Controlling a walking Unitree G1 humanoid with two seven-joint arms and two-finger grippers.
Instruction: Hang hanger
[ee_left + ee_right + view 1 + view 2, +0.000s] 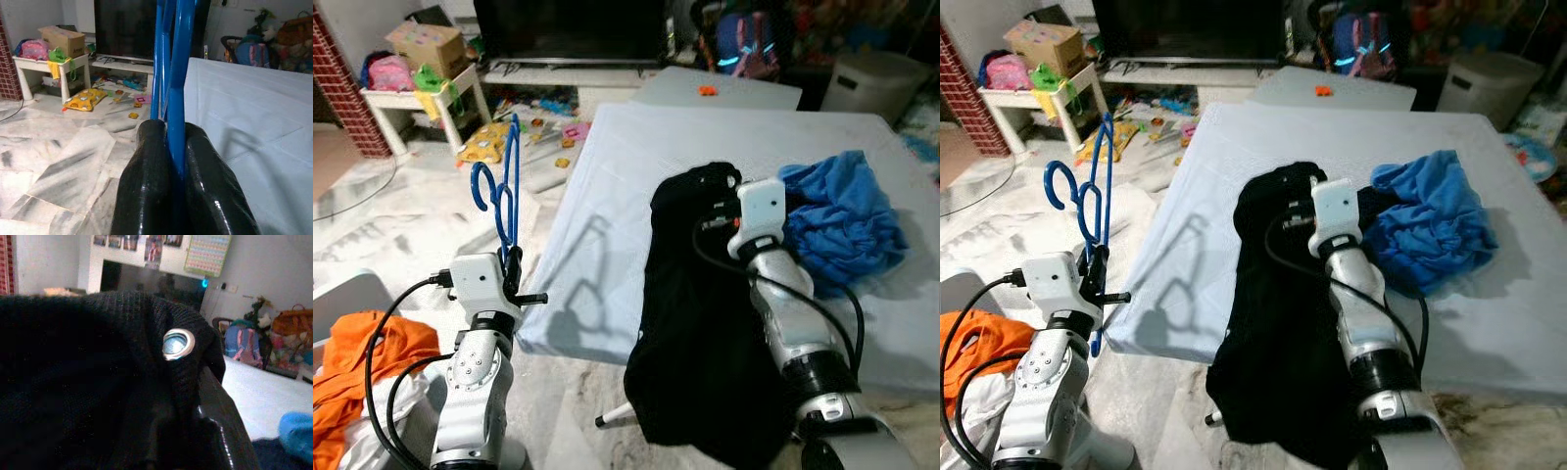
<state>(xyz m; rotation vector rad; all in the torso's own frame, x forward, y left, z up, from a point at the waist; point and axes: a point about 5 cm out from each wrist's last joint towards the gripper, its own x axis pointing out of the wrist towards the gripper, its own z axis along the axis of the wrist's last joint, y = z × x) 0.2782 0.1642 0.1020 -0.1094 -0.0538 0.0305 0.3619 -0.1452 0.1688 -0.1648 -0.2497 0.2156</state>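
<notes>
A blue plastic hanger (501,191) stands upright, hook out to the left, beside the left edge of the table. My left gripper (512,264) is shut on its lower bar; the left wrist view has both black fingers (146,166) pressed around the blue bar (173,73). A black garment (690,323) hangs from my right gripper (726,194) over the table's front edge, its lower part trailing toward the floor. The right gripper is shut on the garment's top fold. In the right wrist view black knit cloth with a metal eyelet (178,342) drapes over one finger (222,435).
The table has a white sheet (607,176), with a crumpled blue garment (842,220) lying to the right of the black one. Orange and white clothes (362,362) are piled at my lower left. Toys (489,142), a white side table (421,98) and a TV stand lie beyond.
</notes>
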